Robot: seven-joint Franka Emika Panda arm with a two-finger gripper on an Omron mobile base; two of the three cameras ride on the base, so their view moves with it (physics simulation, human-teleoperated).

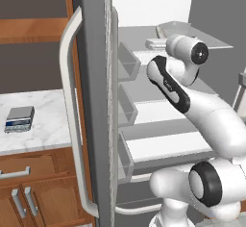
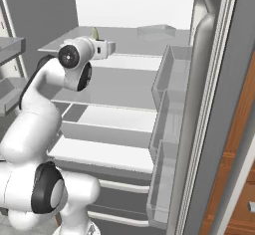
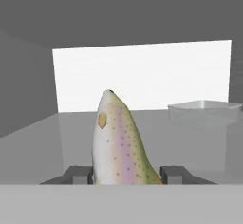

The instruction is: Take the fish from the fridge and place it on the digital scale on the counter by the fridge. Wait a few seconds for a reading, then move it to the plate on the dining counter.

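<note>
From the left base view the digital scale sits on the marble tabletop beside the open fridge, from the right the arm reaches over an upper shelf, and in the hand view the fingers clamp the fish between them inside the fridge.

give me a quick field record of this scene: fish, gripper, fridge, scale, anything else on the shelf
fish: speckled fish standing between the gripper fingers, head pointing away from the camera
gripper: gripper shut on the fish, inside the fridge at the upper shelf
fridge: fridge door open, door bins look empty
scale: digital scale on the counter beside the fridge, nothing on it
other: clear container further back on the same shelf
task stage: fish gripped, not yet out of the fridge
</note>
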